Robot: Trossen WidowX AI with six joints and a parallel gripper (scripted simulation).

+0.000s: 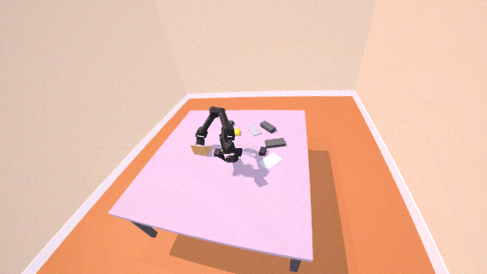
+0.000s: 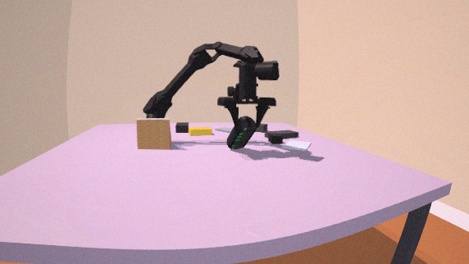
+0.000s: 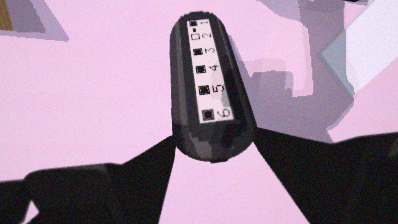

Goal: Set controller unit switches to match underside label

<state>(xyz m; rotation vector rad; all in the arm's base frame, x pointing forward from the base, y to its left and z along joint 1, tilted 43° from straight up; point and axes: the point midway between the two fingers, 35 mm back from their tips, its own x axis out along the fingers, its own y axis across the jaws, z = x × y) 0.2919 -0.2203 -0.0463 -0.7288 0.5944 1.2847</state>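
The dark grey controller unit (image 2: 242, 133) (image 3: 182, 95) is tilted steeply, its lower end at or just above the bench; contact is unclear. Its underside label (image 3: 217, 100) faces the wrist camera: square 1 is filled, 2 is empty, and 3, 4, 5 and 6 are filled. In the exterior view green switch ends show on the side facing that camera, too small to read one by one. My gripper (image 2: 247, 123) (image 3: 213, 135) is shut on the unit near its upper end, one finger on each long side. In the top view unit and gripper blend together.
A wooden block (image 1: 201, 150) (image 2: 153, 134) stands left. A yellow block (image 1: 237, 132) (image 2: 200, 131) lies behind. Two dark grey boxes (image 1: 267, 126) (image 1: 275, 143), a small black block (image 1: 262, 151) (image 2: 275, 139) and a white plate (image 1: 273, 160) (image 3: 375, 45) lie right; a pale plate (image 1: 254, 129) lies farther back.
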